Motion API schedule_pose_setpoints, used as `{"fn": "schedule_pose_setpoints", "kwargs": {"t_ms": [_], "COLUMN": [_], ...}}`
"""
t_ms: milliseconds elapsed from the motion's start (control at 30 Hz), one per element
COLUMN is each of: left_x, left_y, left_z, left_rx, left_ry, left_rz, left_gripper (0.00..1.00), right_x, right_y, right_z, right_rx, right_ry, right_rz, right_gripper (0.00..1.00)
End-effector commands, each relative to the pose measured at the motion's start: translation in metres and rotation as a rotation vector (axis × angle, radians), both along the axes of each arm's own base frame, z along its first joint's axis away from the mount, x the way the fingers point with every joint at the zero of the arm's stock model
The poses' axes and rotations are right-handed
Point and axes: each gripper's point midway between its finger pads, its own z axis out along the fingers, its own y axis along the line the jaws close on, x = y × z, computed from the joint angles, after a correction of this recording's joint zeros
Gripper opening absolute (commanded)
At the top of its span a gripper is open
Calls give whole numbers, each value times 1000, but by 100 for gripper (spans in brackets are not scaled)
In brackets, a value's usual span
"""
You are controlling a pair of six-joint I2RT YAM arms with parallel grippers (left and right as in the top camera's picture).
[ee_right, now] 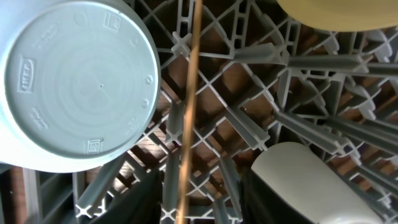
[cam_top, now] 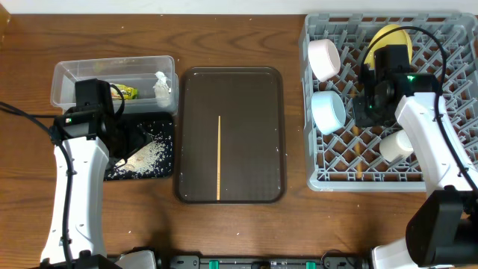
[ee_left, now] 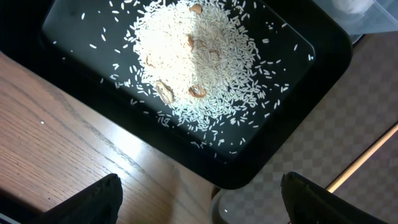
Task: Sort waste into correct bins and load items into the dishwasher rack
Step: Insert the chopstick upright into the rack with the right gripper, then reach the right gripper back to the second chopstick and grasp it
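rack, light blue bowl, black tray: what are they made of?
Rack: moulded grey plastic, matte, by its ribbed lattice and pegs. Light blue bowl: plastic, satin; moulded stamps and rings on its underside. Black tray: likely plastic, smooth semi-gloss with rounded corners; could be coated metal.

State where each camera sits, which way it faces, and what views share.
Overhead: above the table, facing straight down; left arm and right arm show.
Left wrist: faces down at rice in the black tray; its fingers show below.
Right wrist: faces down into the rack at the light blue bowl; its fingers straddle a chopstick.
Shared: overhead and left wrist both show rice.
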Motion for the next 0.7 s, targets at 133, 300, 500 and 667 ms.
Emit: {"fn": "schedule_pose_setpoints", "kwargs": {"t_ms": [133,300,500,667], "left_x": [-2,-2,-2,-2], "left_y": [2,2,2,2], "left_z": [-1,-1,-1,-1], "left_rx": [2,2,3,3], "left_ry": [7,7,7,7], "left_rz": [13,13,13,13], "left_gripper": [84,84,84,84], "right_x": [11,32,38,15], "right_y": [1,44,163,232], "right_z": [5,34,66,57], "right_rx": [-3,102,407,437], "right_ry": [-46,-139,-233,-201], "right_rz": [-2,61,270,378], "right_gripper": [49,53,56,58]}}
